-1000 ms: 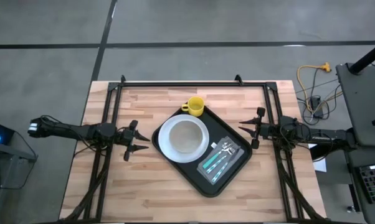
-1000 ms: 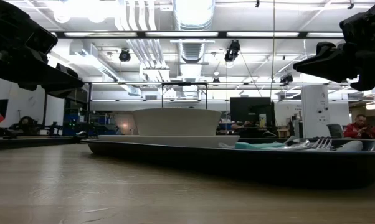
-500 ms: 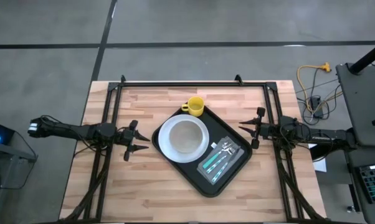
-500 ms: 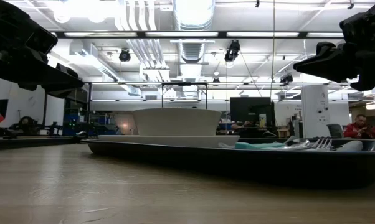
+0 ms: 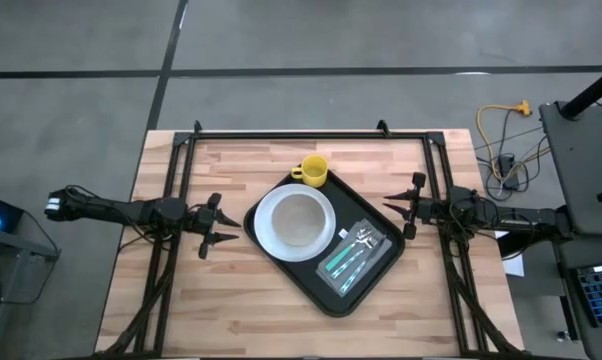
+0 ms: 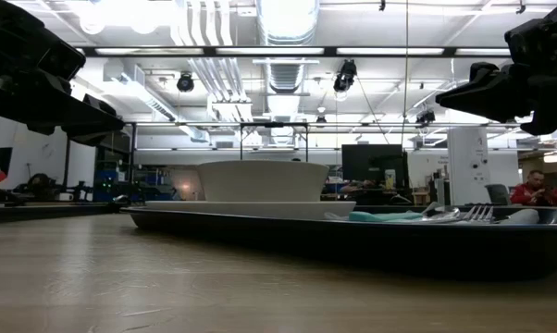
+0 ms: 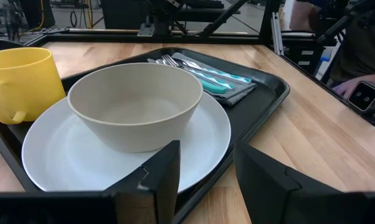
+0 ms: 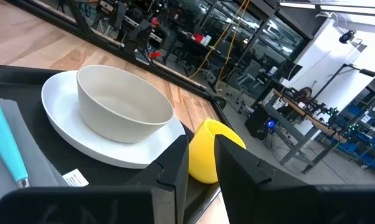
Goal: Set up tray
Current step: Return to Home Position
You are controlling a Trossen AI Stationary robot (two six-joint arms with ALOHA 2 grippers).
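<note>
The black tray [image 5: 373, 272] lies flat and askew in the middle of the wooden table. On it rests a white plate [image 5: 264, 226] with a beige bowl [image 5: 297, 217] standing in it. A yellow mug [image 5: 313, 171] stands at the tray's far corner. Teal-handled cutlery [image 5: 347, 258] lies on a grey napkin toward the right. My left gripper [image 5: 224, 227] hovers open left of the tray, its fingers [image 7: 166, 171] pointing at the bowl [image 7: 136, 102]. My right gripper [image 5: 393, 212] hovers right of the tray with a narrow gap [image 8: 201, 155] and nothing between its fingers.
Black frame rails [image 5: 291, 134] run along the table's far edge and down both sides. Bare wood [image 5: 221, 310] lies near the front edge. A person [image 6: 538, 190] sits in the room beyond the table.
</note>
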